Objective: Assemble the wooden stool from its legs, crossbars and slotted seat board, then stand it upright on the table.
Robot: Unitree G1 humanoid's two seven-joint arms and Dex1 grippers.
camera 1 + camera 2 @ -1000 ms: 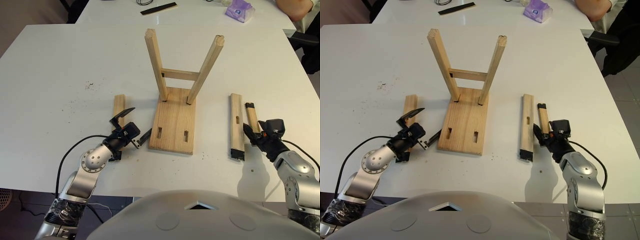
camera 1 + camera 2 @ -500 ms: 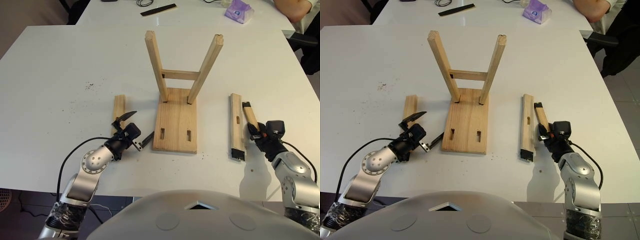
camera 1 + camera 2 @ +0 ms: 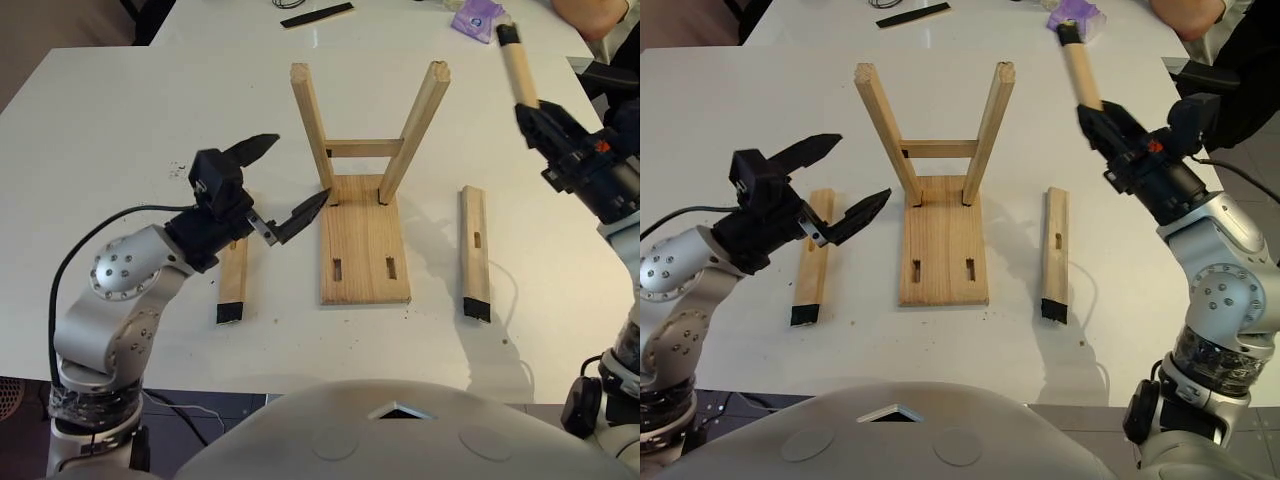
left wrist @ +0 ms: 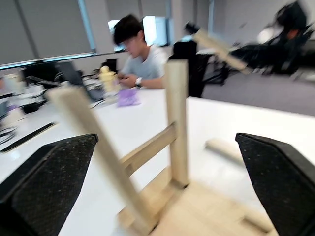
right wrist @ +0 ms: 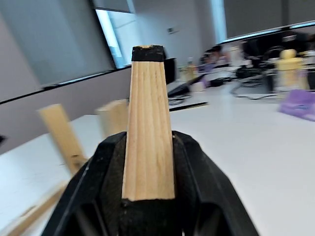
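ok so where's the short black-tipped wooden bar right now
The short black-tipped wooden bar is clamped in the right end effector, held high above the table on its right side, nearest the right-hand wooden leg standing on the slotted seat board.

No writing, number or sign can be read (anything printed is too small).

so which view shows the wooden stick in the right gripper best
The right wrist view: the light wooden stick with a black tip sits close and central, clamped in the right gripper. Both eye views show it smaller, held up over the white table's right side. The left wrist view has it blurred.
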